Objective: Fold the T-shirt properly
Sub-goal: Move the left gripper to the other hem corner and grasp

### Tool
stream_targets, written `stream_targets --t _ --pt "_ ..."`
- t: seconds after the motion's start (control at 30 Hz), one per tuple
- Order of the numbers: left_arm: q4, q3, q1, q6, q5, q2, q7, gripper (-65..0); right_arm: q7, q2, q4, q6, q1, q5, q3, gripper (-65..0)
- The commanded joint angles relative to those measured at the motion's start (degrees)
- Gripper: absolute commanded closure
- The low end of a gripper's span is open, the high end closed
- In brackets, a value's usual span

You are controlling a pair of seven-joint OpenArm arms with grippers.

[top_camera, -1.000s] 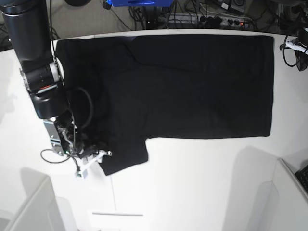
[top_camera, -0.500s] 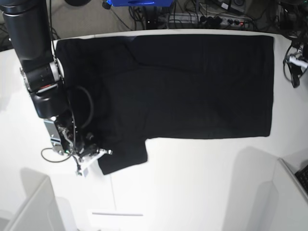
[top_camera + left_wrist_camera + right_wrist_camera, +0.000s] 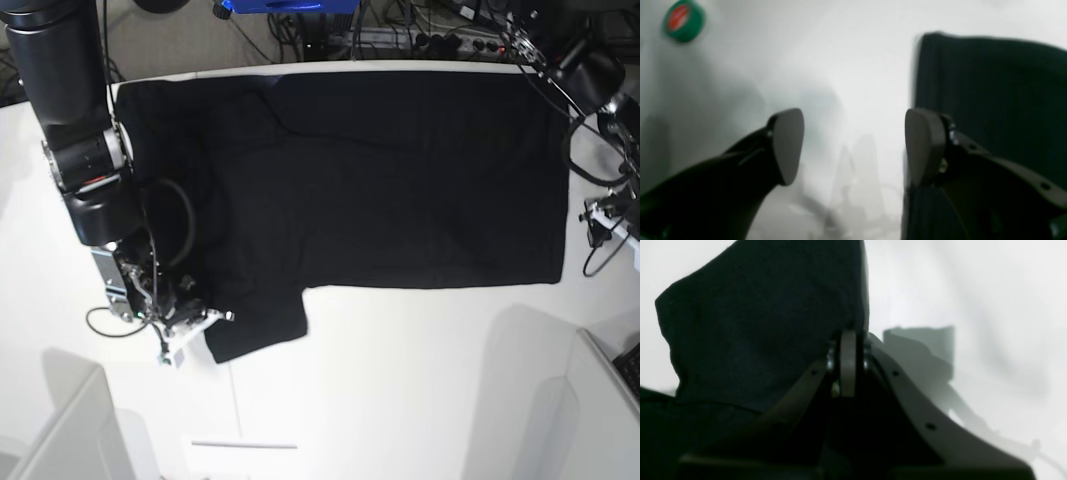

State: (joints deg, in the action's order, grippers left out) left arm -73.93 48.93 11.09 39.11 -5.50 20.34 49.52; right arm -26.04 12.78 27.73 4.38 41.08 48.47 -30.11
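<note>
We have the right hand (image 3: 848, 365) clamped on the sleeve edge of the black T-shirt (image 3: 400, 170), spread along the table's (image 3: 400, 380) far edge, while our left hand (image 3: 853, 146) gapes empty beside its hem; next it must grip there to fold.

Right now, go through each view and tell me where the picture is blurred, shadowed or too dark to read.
Left wrist view: soft and smeared throughout; the open left tool and the green tape roll are fuzzy. Right wrist view: the T-shirt is nearly featureless black, and the shut right tool casts a hard shadow on the white table. Base view: sharp, but the T-shirt's folds barely show.
</note>
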Motion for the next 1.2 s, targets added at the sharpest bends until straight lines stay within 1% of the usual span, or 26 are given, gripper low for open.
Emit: stream_targets --t 0.0,0.07,0.17,0.3,0.37,0.43,0.53,0.6,0.7,0.77,0.87,1.07,1.17 --pt "0.57 -0.62 2.14 0.14 -0.52 2.12 -1.3 -45.7 -0.46 0.28 0.45 -0.03 1.6 -0.16 0.17 0.0" --pt "3.65 -2.29 4.34 -0.04 -0.52 3.18 -2.09 -45.7 -0.46 0.37 0.45 -0.03 1.6 -0.16 0.17 0.0" --pt "8.57 -4.75 6.97 -0.21 -0.52 3.44 -5.43 -45.7 -0.46 0.37 0.45 -0.03 1.6 -0.16 0.17 0.0" --pt "16.22 -7.83 10.58 -0.21 -0.52 4.41 -6.92 -45.7 -0.46 0.46 0.45 -0.03 1.6 -0.16 0.17 0.0" --pt "20.35 -8.44 13.04 -0.21 -0.52 4.59 -7.1 -45.7 -0.46 0.46 0.45 -0.03 1.6 -0.16 0.09 0.0" --pt "23.25 -8.53 14.71 -0.39 -0.52 4.59 -9.03 -45.7 -0.46 0.46 0.45 -0.03 1.6 -0.16 0.0 0.0" --pt "26.33 -8.71 16.12 -3.55 -0.52 4.5 -11.93 -45.7 -0.46 0.46 0.45 0.06 1.6 -0.16 0.0 0.0" --pt "27.91 -9.5 16.82 -4.7 -0.52 4.41 -12.55 -45.7 -0.46 0.46 0.45 0.06 1.6 -0.16 -0.09 0.0" --pt "31.16 -13.54 18.14 -4.96 -0.61 4.5 -12.81 -45.7 -0.46 0.46 0.45 0.06 1.6 -0.16 -0.09 0.0" --pt "32.83 -15.04 18.84 -5.05 -0.61 4.41 -14.84 -45.7 -0.46 0.46 0.45 0.06 1.6 -0.16 -0.09 0.0" --pt "36.08 -15.56 18.93 -5.05 -0.61 4.32 -17.47 -45.7 -0.46 0.46 0.54 0.15 1.6 -0.16 -0.09 0.0" --pt "40.74 -15.65 20.86 -5.13 -0.61 4.32 -19.32 -45.7 -0.46 0.46 0.54 0.23 1.6 -0.16 -0.18 0.0" --pt "41.71 -15.74 20.86 -8.04 -0.52 4.41 -20.81 -45.7 -0.46 0.46 0.54 0.32 1.6 -0.16 -0.18 0.0"
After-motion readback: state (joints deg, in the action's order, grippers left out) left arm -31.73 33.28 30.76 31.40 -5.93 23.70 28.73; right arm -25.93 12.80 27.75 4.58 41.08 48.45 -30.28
